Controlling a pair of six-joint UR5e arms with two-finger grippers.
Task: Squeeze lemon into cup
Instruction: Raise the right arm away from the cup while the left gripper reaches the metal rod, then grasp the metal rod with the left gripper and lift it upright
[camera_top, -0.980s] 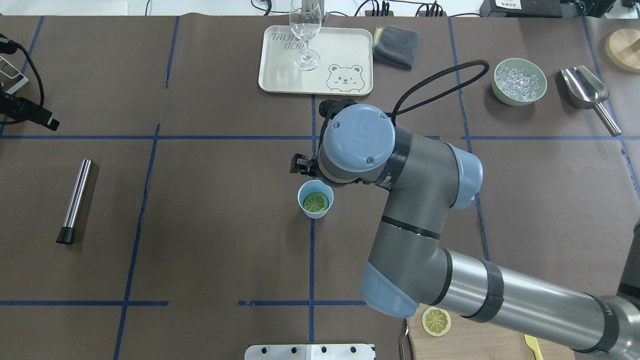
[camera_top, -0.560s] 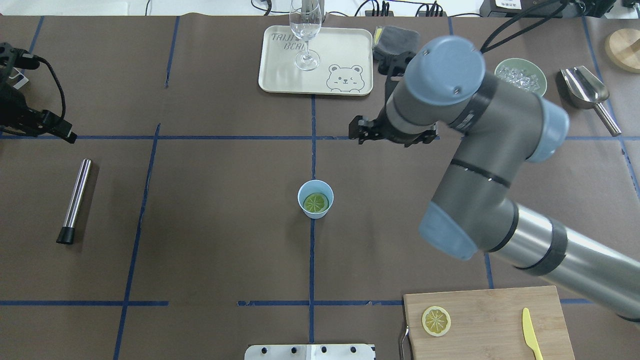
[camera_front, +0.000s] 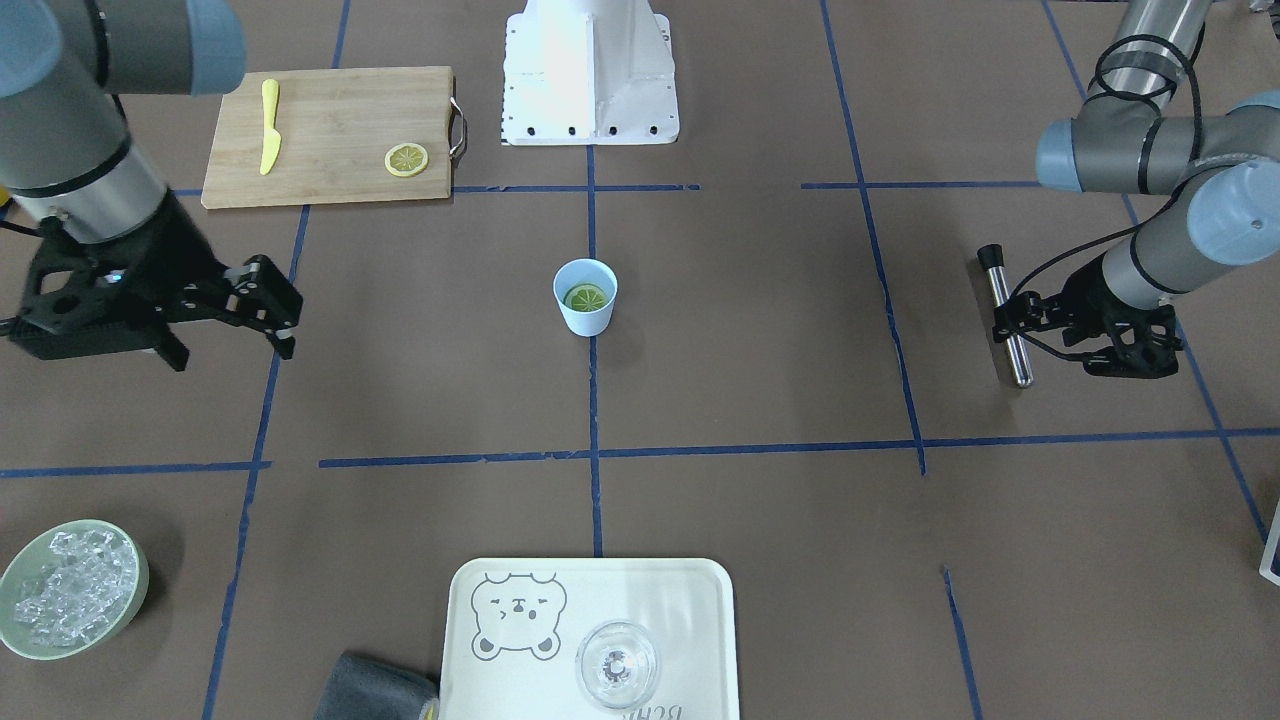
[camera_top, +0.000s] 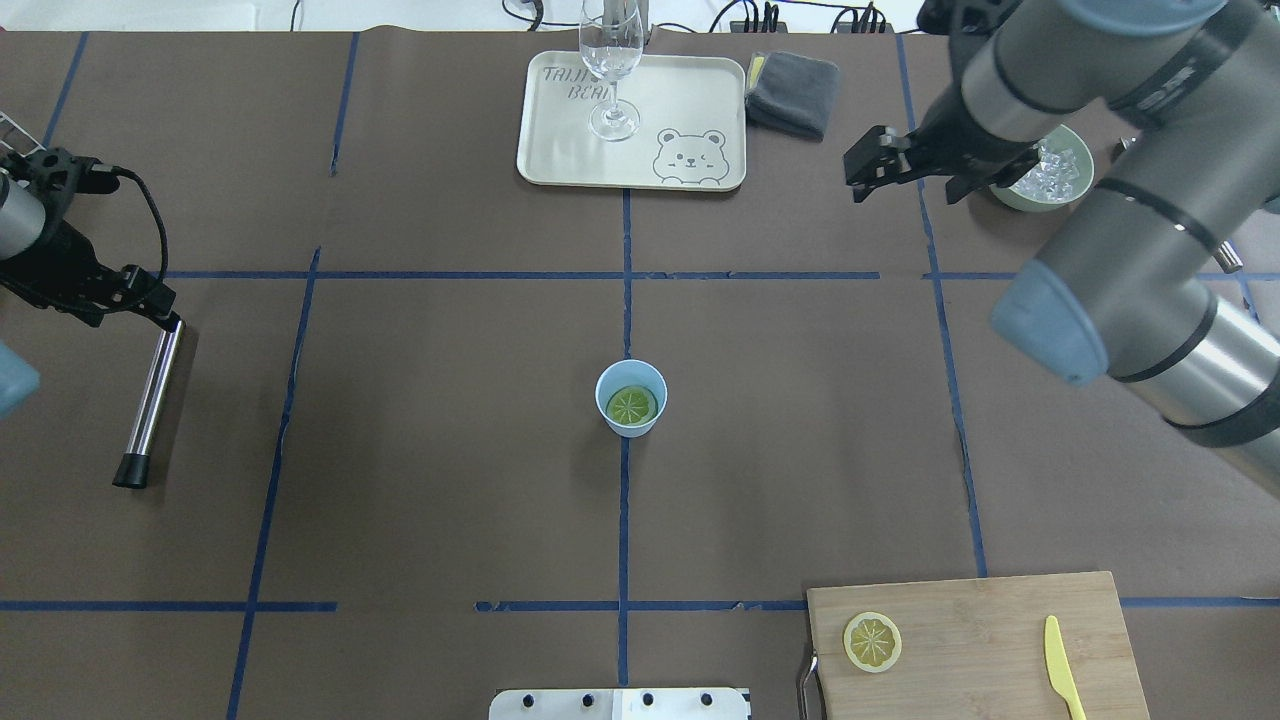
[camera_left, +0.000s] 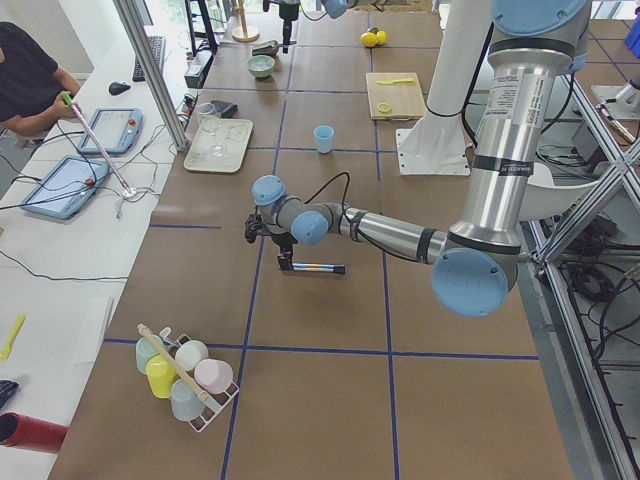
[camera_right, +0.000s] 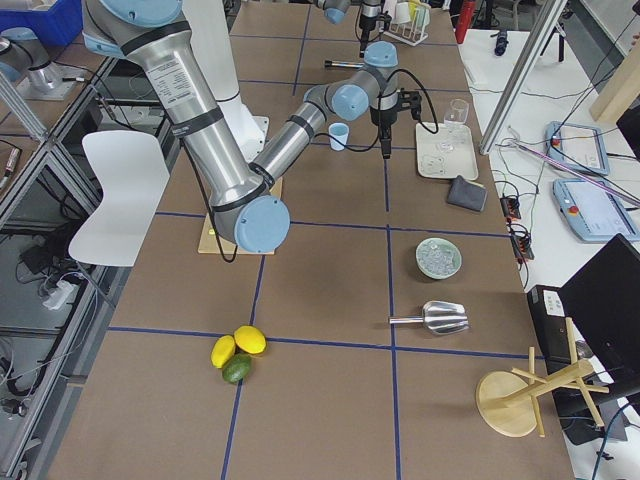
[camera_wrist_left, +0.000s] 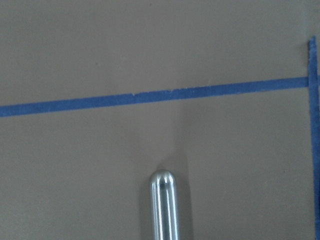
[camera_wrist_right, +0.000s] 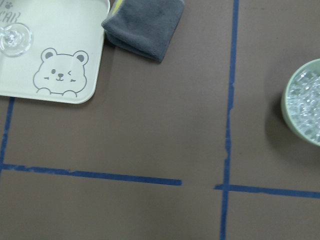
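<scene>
The light-blue cup (camera_top: 631, 415) stands at the table's middle, also in the front view (camera_front: 585, 315). A greenish-yellow lemon slice (camera_top: 632, 404) lies flat inside it (camera_front: 586, 296). My right gripper (camera_top: 862, 170) is open and empty, raised far from the cup near the bowl of ice; in the front view (camera_front: 275, 305) its jaws are spread. My left gripper (camera_top: 160, 305) looks open and hovers over the top end of a steel muddler (camera_top: 150, 400), whose rounded tip shows at the bottom of the left wrist view (camera_wrist_left: 162, 205).
A wooden cutting board (camera_top: 980, 620) at the near right carries a second lemon slice (camera_top: 872, 641) and a yellow knife (camera_top: 1062, 680). A tray (camera_top: 690, 90) with a wine glass (camera_top: 610, 60), a grey cloth (camera_top: 792, 92), a green ice bowl (camera_top: 1050, 180) and a scoop lie at the back.
My right arm has swung up and away from the cup to the far right. My left gripper has moved in over the muddler's top end. The lemon slice stays in the cup.
</scene>
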